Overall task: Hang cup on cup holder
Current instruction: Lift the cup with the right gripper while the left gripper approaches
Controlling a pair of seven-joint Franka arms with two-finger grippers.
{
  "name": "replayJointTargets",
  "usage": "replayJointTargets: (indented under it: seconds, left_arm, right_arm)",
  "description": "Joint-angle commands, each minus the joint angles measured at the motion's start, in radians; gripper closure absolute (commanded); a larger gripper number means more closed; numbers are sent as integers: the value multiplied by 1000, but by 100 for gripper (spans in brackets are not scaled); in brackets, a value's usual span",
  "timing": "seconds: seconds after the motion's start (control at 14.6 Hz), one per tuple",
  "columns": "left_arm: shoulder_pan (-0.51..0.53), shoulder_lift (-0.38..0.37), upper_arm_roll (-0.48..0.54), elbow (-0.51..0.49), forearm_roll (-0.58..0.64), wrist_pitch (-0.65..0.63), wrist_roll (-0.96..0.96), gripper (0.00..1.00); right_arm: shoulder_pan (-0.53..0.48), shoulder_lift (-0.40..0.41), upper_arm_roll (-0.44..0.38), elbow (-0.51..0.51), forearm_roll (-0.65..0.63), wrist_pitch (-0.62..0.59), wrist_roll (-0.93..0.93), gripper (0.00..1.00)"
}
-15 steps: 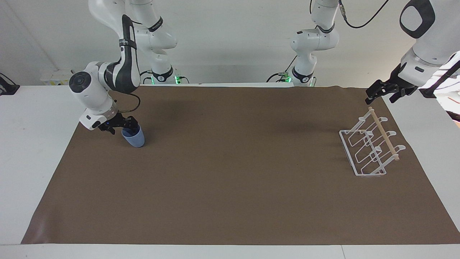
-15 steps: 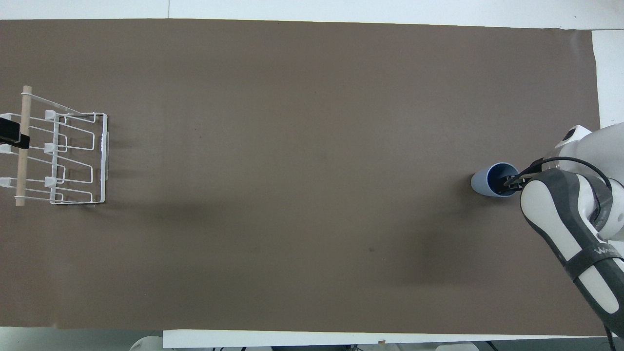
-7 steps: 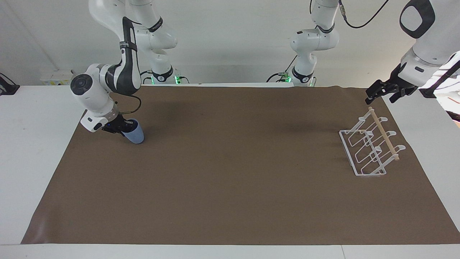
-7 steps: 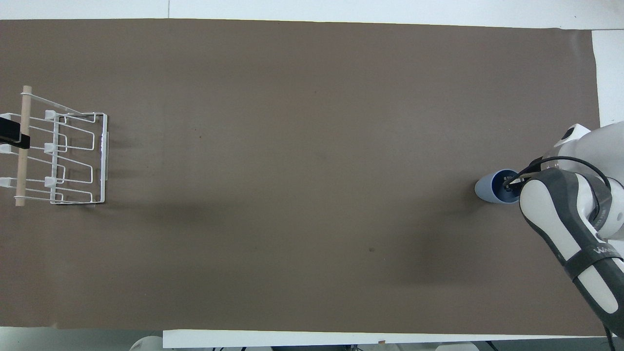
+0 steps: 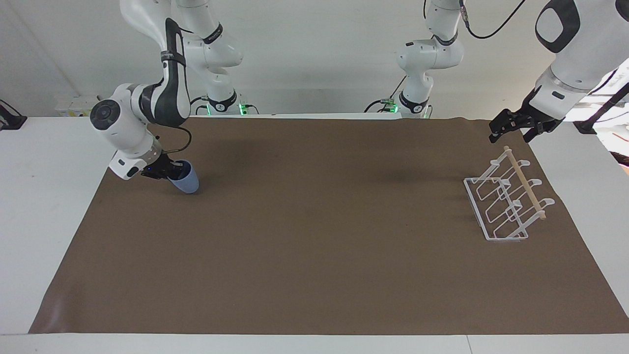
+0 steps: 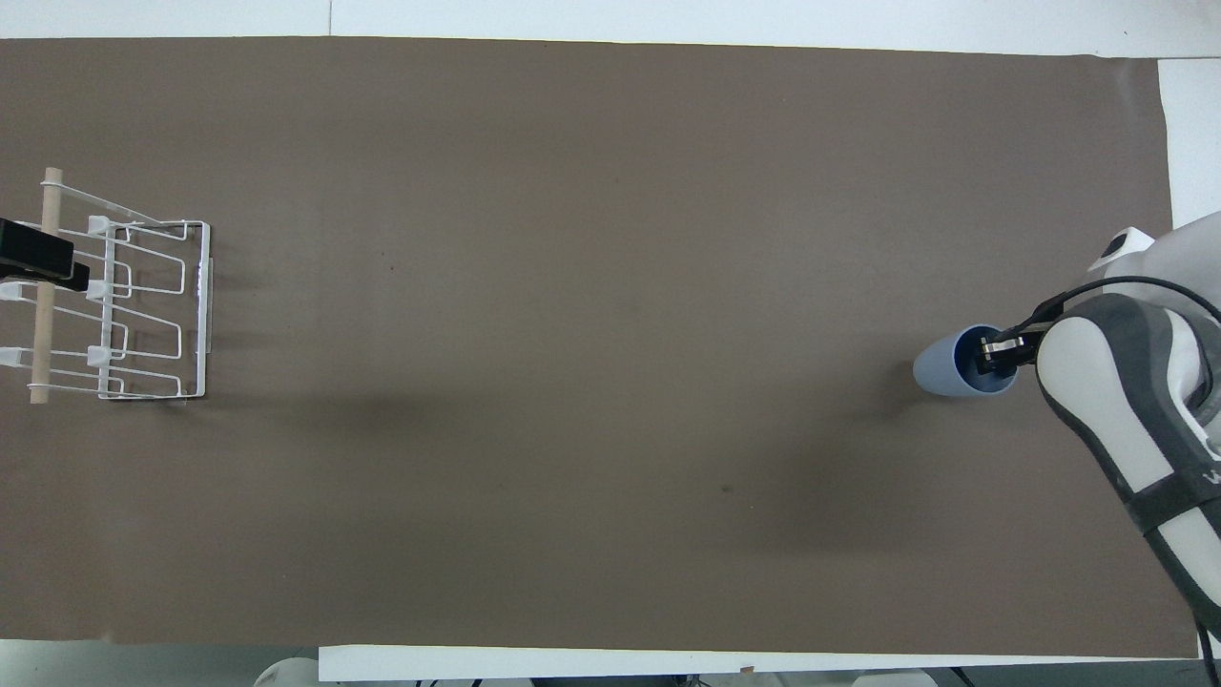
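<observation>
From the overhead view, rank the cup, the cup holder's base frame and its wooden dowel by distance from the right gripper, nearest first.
1. The cup, held by the right gripper at its rim, at the right arm's end of the mat.
2. The base frame of the cup holder, at the left arm's end.
3. The wooden dowel, on the rack's outer edge.

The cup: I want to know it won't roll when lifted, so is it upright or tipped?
Upright. The cup stands on its base, its rim held by the right gripper.
</observation>
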Motion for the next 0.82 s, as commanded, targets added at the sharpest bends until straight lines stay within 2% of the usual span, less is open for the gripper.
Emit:
replayJointTargets:
  seconds: [0.0, 0.14, 0.34, 0.41, 0.61, 0.75]
  left_arm:
    - [0, -17, 7, -17, 17, 12, -53, 0]
    - [-14, -17, 3, -31, 17, 68, -174, 0]
    - [-46, -21, -2, -42, 0, 95, -290, 0]
    - [-48, -21, -2, -44, -40, 109, -322, 0]
    - [-52, -19, -2, -44, -120, 145, -510, 0]
    - [-93, -16, -11, -39, -158, 152, -703, 0]
  right_arm:
    - [5, -15, 25, 82, 189, -100, -14, 100]
    - [5, -23, 69, 122, 377, -138, -4, 100]
    - [5, -29, 149, 127, 709, -140, 54, 100]
    - [5, -29, 176, 127, 786, -140, 92, 100]
    - [5, -44, 303, 129, 930, -123, 246, 100]
    - [12, -44, 377, 133, 983, -41, 339, 100]
